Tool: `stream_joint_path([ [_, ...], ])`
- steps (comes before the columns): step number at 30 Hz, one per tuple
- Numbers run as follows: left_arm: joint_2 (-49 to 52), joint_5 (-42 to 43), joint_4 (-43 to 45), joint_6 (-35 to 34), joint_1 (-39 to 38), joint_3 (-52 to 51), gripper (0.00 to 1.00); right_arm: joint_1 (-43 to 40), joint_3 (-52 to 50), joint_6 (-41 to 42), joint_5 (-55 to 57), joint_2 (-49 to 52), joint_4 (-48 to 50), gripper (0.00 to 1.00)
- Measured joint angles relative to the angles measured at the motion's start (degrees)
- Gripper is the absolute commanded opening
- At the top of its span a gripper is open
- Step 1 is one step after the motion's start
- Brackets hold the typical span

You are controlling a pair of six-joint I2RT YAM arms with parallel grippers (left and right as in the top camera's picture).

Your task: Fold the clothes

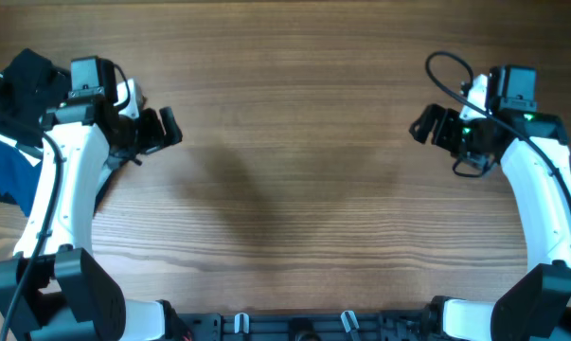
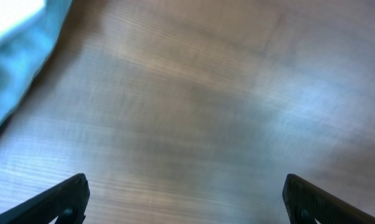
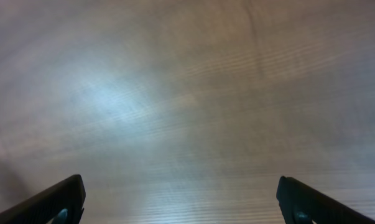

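Note:
The clothes (image 1: pixel 25 78) show as a black bundle of soft fabric at the far left edge of the table, partly cut off by the frame and behind my left arm. My left gripper (image 1: pixel 160 131) stands to the right of the bundle, apart from it and open. In the left wrist view the left gripper (image 2: pixel 184 190) has only bare wood between its wide-spread fingers. At the far right, my right gripper (image 1: pixel 429 125) is open too. The right wrist view shows the same gripper (image 3: pixel 178 190) over bare tabletop, holding nothing.
A blue garment (image 1: pixel 6 170) lies just below the black bundle at the left edge. A blurred pale blue cloth (image 2: pixel 16 56) fills the top left corner of the left wrist view. The wooden table (image 1: pixel 294 189) spans the space between the two arms.

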Motion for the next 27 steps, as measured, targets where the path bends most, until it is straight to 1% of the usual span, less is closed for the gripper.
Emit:
stream_joint_path([
  [4,-2.75,-0.13,-3.15,0.24,0.15,-0.20,1.00,-0.96,0.00,-0.24,0.00,-0.35,-2.27,1.00],
  [8,-12.72,-0.28,-1.79,1.51,-1.86,-1.57,1.00,-0.96,-0.72,-0.26,-0.02,-5.38,-1.40,1.00],
  [9,-15.41,-0.24,-1.03,1.77,-2.51,-2.10,1.00,-0.96,-1.53,-0.26,-0.02,-7.76,-0.33,1.00],
  [11,-24.85,-0.26,3.06,2.67,-5.01,-5.53,1.00,-0.96,-4.22,-0.26,-0.02,-13.75,1.88,1.00],
  [12,-28.04,-0.17,3.91,2.82,-5.73,-6.84,1.00,-0.96,-5.97,-0.28,-0.02,-17.25,3.06,1.00],
  [15,-40.68,-0.07,8.59,3.17,-7.54,-14.43,1.00,-0.96,-12.39,-0.48,0.00,-27.61,6.38,1.00],
  [16,-43.71,-0.07,9.64,3.15,-7.72,-16.55,1.00,-0.96,-16.37,-0.61,0.04,-33.86,7.48,1.00],
  [17,-48.46,-0.07,9.97,3.06,-7.91,-19.76,1.00,-0.96,-17.94,-0.66,0.02,-36.15,7.89,1.00],
  [19,-53.70,-0.09,12.20,2.78,-7.91,-23.37,1.00,-0.96,-21.35,-0.66,0.26,-41.35,9.05,1.00],
  [21,-58.58,-0.09,12.00,2.75,-7.91,-26.32,1.00,-0.96,-24.87,-0.66,0.48,-46.47,9.27,1.00],
  [24,-62.27,-0.07,12.20,2.75,-7.91,-27.02,1.00,-0.96,-26.95,-0.66,0.70,-49.99,9.20,0.99],
  [27,-62.73,-0.07,12.28,2.73,-7.91,-27.02,1.00,-0.96,-27.02,-0.66,0.70,-50.03,9.25,1.00],
])
